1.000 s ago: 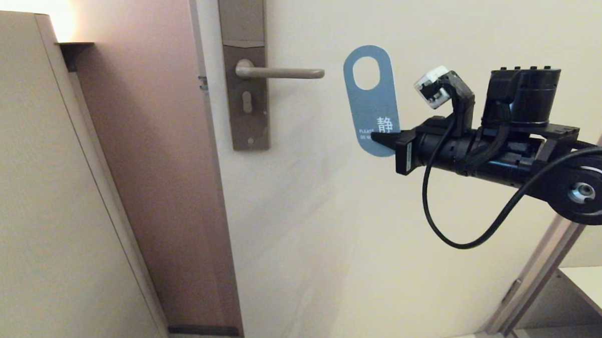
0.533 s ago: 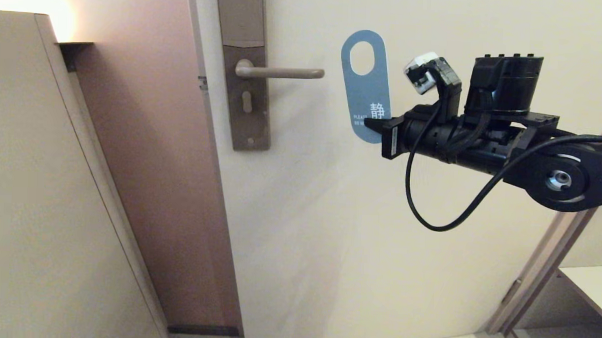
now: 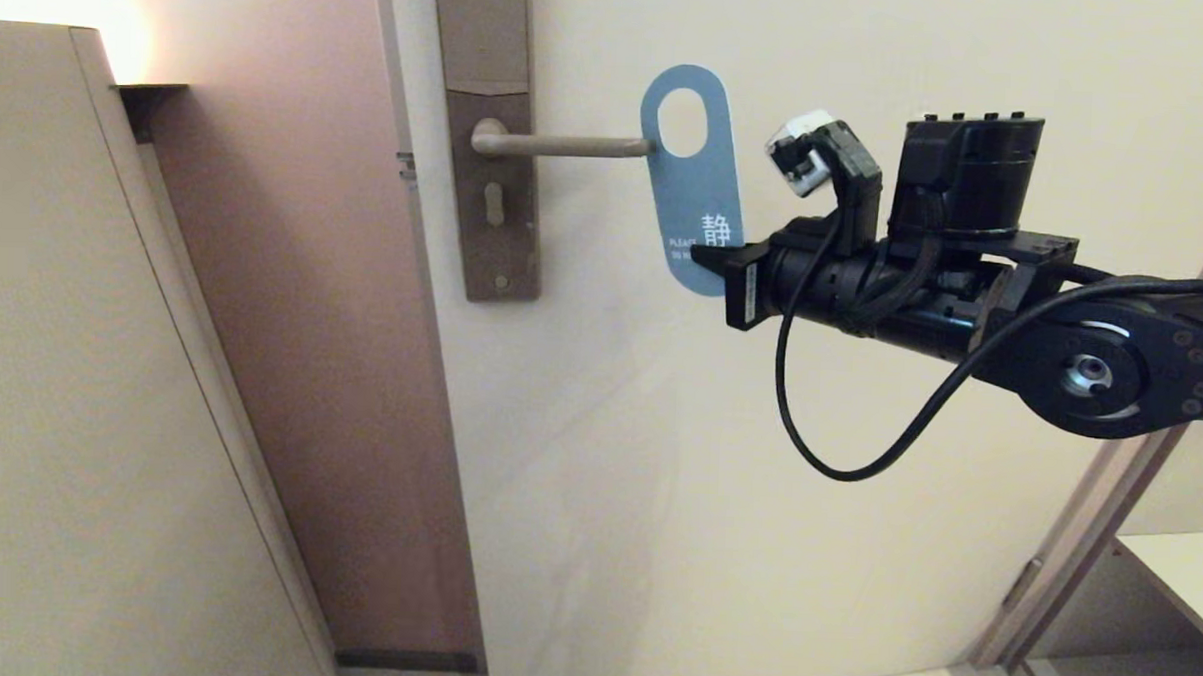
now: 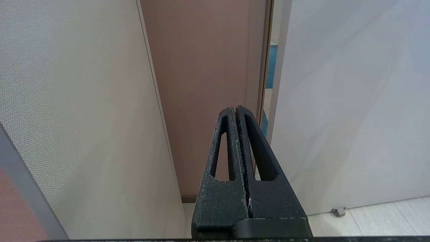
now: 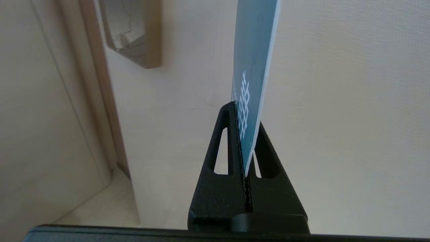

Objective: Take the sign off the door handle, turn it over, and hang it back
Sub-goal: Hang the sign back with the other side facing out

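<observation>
Pinching the sign [image 3: 694, 186] blue side out, your right gripper [image 3: 709, 261] holds its lower end — top overlapping the door handle [image 3: 558, 145] tip. Your left gripper [image 4: 235, 112] is pressed together, empty.

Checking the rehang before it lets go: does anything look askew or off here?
Nothing damaged. The sign, blue side out, tilts slightly in the right gripper, pinched at its lower end. The door handle tip meets the sign's edge, beside its oval hole, so it isn't hung yet.
</observation>
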`<state>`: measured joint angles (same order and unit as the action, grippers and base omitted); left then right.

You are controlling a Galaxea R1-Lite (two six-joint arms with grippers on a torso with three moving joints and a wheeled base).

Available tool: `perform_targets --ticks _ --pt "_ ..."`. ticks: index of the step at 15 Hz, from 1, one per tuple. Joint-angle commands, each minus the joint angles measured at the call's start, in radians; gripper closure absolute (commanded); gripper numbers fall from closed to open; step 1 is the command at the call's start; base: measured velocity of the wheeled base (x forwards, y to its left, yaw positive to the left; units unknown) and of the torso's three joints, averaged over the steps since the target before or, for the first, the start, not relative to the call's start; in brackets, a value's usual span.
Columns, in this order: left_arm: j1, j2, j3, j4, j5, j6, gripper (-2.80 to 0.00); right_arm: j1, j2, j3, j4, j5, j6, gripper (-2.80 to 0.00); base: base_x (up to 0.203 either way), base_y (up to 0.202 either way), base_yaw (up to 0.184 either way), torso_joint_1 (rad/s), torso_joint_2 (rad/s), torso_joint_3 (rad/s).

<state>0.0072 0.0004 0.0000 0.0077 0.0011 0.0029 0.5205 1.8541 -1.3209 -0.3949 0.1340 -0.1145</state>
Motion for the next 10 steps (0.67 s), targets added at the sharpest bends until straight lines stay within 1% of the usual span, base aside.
perform_targets --ticks 1,6,9,10 --pt "0.000 0.000 0.000 0.000 0.000 0.000 0.00 0.013 0.007 0.000 -0.004 0.001 -0.001 0.00 0.000 0.000 0.000 0.000 0.00 0.000" --pt "0.000 0.000 0.000 0.000 0.000 0.000 0.00 0.043 0.040 -0.024 -0.004 -0.016 0.035 0.00 0.000 0.000 0.000 0.000 0.00 0.000" --pt "0.000 0.000 0.000 0.000 0.000 0.000 0.00 0.056 0.072 -0.072 -0.003 -0.078 0.050 0.00 0.000 0.000 0.000 0.000 0.00 0.000" --pt "0.000 0.000 0.000 0.000 0.000 0.000 0.00 0.062 0.074 -0.072 -0.002 -0.085 0.049 0.00 0.000 0.000 0.000 0.000 0.00 0.000"
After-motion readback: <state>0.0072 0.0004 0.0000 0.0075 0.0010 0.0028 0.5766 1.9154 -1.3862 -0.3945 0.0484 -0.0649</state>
